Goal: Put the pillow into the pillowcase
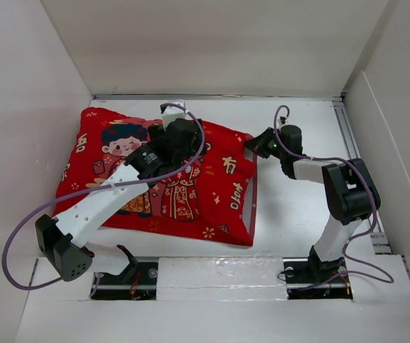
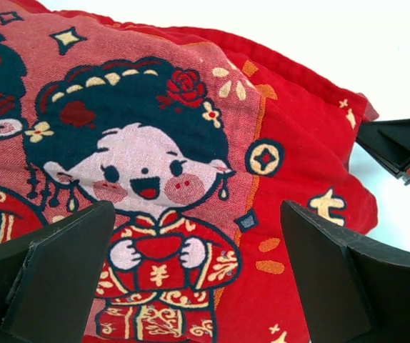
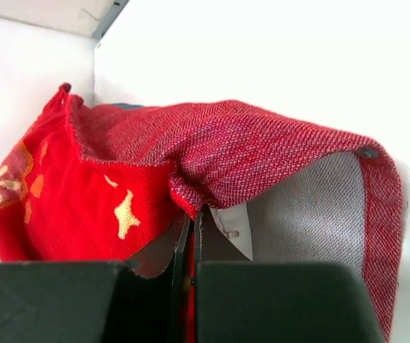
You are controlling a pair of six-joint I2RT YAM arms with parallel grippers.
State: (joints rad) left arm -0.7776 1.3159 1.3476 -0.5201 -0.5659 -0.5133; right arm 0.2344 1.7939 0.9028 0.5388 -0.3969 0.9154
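the job looks nearly done, judging from how things lie: the pillowcase [image 1: 212, 193] sits plump and rounded on the table [image 1: 298, 214], printed face up, as if the pillow is already inside it. the only likely sign of the pillow [image 3: 231, 227] itself is a sliver of white just above and to the right of the right fingertips, inside the mouth of the case under the grey lining. what seems left is to tuck in that last bit and settle the open edge. i cannot tell whether a corner sticks out elsewhere.

the right gripper [image 3: 192, 257] has its 2 fingers pressed together on the red hem of the mouth, with a fold of cloth pinched between them. the upper lip of the opening arches over the fingers and drops away to their right, where a small dark snap [image 3: 366, 151] sits on the hem. that arm reaches out from its base and bends back toward the case's far open corner.

the left gripper [image 2: 199, 268] hangs over the printed face with its 2 fingers spread wide, holding nothing. the cartoon bride [image 2: 148, 179] lies between and just beyond them. that arm stretches diagonally across the case, wrist tipped down.
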